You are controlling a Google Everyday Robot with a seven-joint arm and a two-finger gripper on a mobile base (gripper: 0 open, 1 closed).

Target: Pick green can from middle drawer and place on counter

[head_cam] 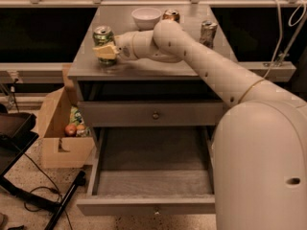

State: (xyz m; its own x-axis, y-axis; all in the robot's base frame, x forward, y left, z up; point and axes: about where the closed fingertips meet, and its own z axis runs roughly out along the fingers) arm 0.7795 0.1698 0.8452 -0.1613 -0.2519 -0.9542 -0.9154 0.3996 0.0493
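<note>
The green can (102, 34) stands upright at the left part of the counter (158, 68), its base at or just above the surface. My gripper (107, 52) is shut on the can's lower half, with the pale fingers (104, 51) wrapped round its front. The arm reaches in from the lower right across the counter. Below, the middle drawer (152, 178) is pulled wide open and nothing shows inside it. Its knob (154, 210) is at the front edge. The drawer above (155, 114) is closed.
A white bowl (146, 17), an orange-gold can (170, 16) and a silver-blue can (207, 31) stand at the back of the counter. A cardboard box (60, 131) holding items sits on the floor at the left. Cables and a black frame (19, 143) lie beside it.
</note>
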